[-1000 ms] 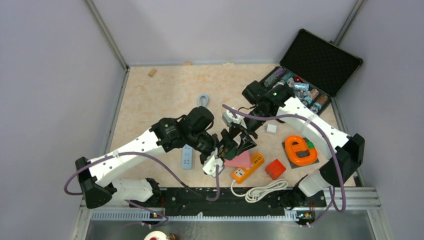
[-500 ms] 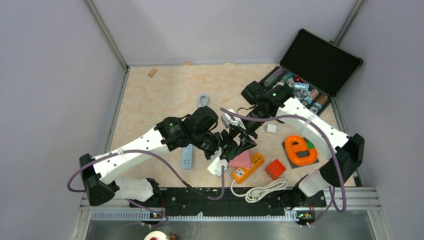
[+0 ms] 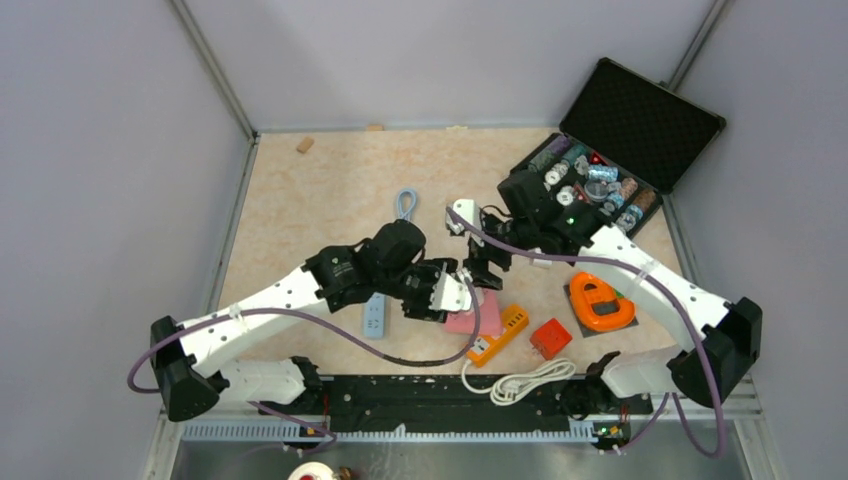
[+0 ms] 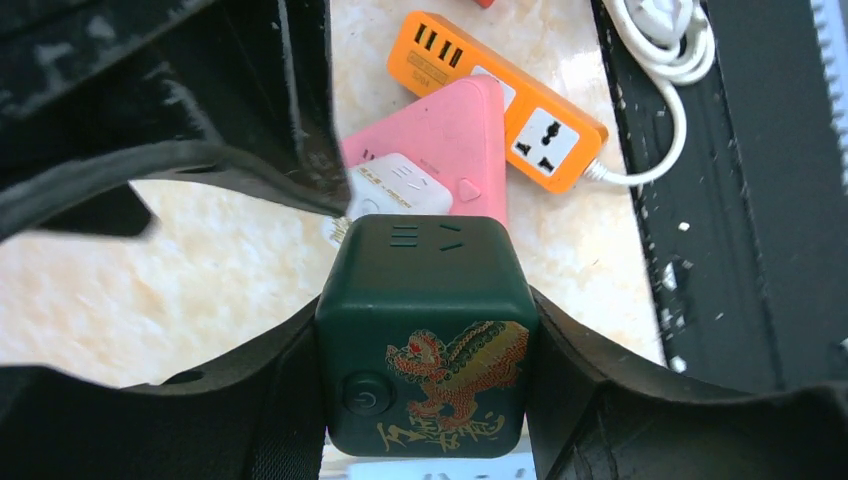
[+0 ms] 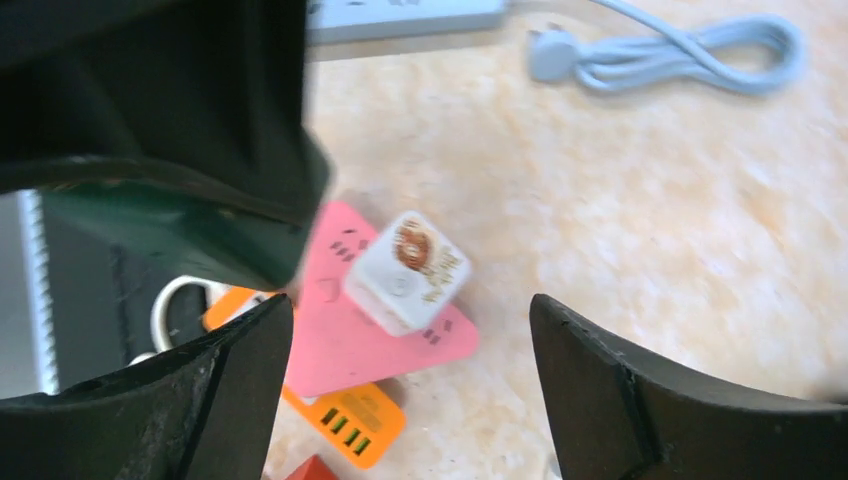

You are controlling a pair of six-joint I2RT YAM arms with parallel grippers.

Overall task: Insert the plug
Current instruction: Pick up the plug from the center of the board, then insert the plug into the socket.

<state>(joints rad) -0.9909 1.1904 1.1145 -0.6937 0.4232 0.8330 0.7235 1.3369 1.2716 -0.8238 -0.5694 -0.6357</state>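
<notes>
No word can be read: the green cube (image 4: 425, 300) shows a power sign on its round button (image 4: 361, 394), a red-gold dragon picture (image 4: 455, 365) beside it, and illegible gold script (image 4: 440, 432) below.

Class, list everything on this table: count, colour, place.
green cube socket: 1, dark green, in left gripper
white cube adapter: 1, white, on pink strip
pink strip: 1, pink, triangular, front centre
orange power strip: 1, orange, beside pink strip
white cord: 1, white, coiled, near edge
red cube: 1, red, front right
tape measure: 1, orange, right side
grey power strip: 1, blue-grey, left of centre
case: 1, black, open, far right corner
left gripper: 1, black, shut
right gripper: 1, black, open
</notes>
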